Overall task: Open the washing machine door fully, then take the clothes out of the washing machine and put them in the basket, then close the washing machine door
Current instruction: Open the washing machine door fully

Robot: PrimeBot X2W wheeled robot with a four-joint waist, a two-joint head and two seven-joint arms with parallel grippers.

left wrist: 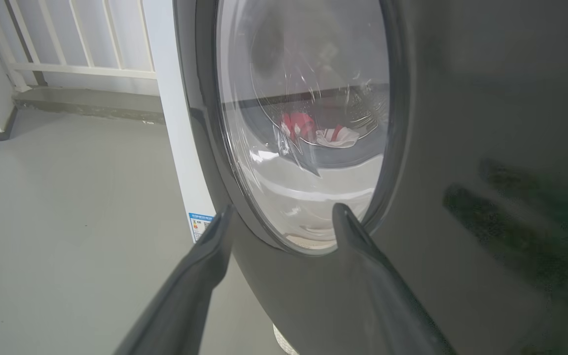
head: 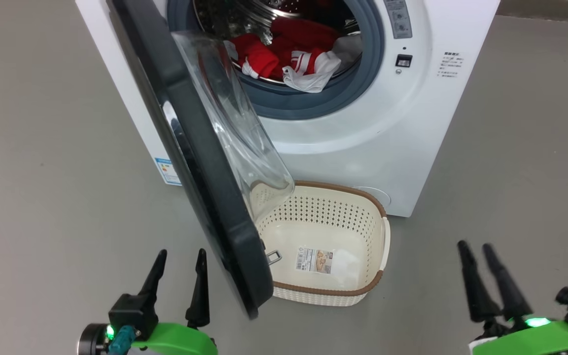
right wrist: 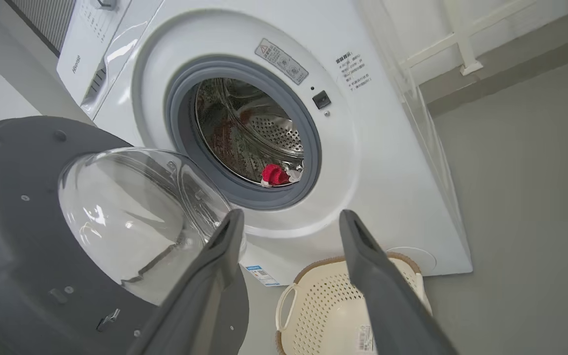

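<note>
The white washing machine (head: 363, 143) stands ahead with its door (head: 200, 162) swung out toward me, black rim edge-on, glass bowl (head: 234, 123) facing the drum. Red and white clothes (head: 289, 54) lie in the drum behind the grey-blue ring, also small in the right wrist view (right wrist: 276, 175). The cream basket (head: 363, 291) sits on the floor below the opening, partly behind the door, with nothing but its label inside. My left gripper (head: 180, 261) is open just left of the door's lower edge; its wrist view faces the door's outer side (left wrist: 461, 148). My right gripper (head: 476, 251) is open, right of the basket (right wrist: 313, 305).
Grey floor (head: 42, 172) spreads to both sides of the machine. A white railing (left wrist: 67, 49) and a low kerb run behind it. The door (right wrist: 17, 236) overhangs the basket's left part.
</note>
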